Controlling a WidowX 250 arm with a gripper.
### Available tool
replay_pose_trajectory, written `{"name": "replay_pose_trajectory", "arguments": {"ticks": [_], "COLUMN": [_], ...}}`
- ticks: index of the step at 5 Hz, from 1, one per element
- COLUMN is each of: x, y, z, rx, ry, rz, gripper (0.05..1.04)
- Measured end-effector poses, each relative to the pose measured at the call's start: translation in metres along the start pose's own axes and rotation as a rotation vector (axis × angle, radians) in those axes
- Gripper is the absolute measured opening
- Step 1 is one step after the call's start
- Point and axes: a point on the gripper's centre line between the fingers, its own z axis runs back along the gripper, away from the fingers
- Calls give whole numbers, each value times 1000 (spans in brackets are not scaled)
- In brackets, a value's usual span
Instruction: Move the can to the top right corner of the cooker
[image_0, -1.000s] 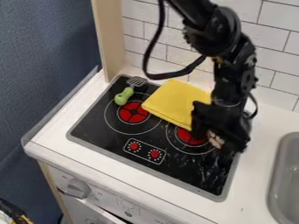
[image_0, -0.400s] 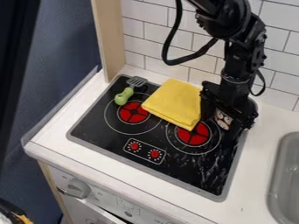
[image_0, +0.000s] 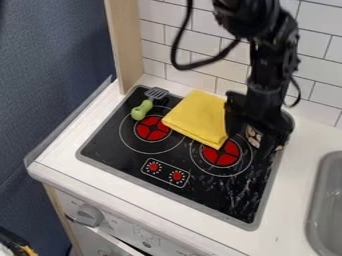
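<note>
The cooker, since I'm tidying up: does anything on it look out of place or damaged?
The cloth overlaps the right burner, an odd spot for fabric. Pale streaks beside it also stand out; scuffs or glare, I can't tell.

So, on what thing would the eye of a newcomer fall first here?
Probably the bright yellow cloth, lying on the back part of the black cooker. Next, the two red burners near it, and the black robot arm above the cooker's right side.

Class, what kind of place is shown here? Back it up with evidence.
Probably a toy kitchen: a cooktop with red burners, a grey sink beside it, and a white tiled wall behind.
</note>
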Motion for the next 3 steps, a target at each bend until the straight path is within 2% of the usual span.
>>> {"name": "replay_pose_trajectory", "arguments": {"ticks": [1, 2, 3], "x": [-9, -12, -12], "y": [-2, 6, 6], "z": [26, 47, 47], "rx": [-14, 23, 23], "ry": [-43, -63, -64], "rz": [-1, 25, 31], "gripper": [999, 999, 999]}}
